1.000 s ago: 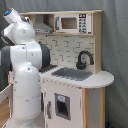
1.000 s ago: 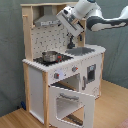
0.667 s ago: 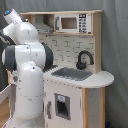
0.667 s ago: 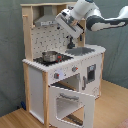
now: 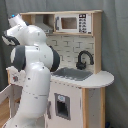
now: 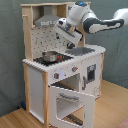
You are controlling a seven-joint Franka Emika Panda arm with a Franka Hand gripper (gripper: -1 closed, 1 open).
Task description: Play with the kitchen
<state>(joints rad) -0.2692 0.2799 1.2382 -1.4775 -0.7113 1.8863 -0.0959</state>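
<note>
Above the black-red stovetop (image 6: 54, 59) of the white-and-wood toy kitchen (image 6: 37, 80), end effector (image 6: 69, 44) open; descent risks knocking small metal pot (image 6: 49, 55).

In the first exterior view we lose the white-and-wood toy kitchen's (image 5: 80, 75) stovetop side behind the white robot arm (image 5: 32, 75); end effector fingers unreadable.

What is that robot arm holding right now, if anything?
Nothing: the gripper hangs above the kitchen's counter, near the pot, with nothing visibly in it.
</note>
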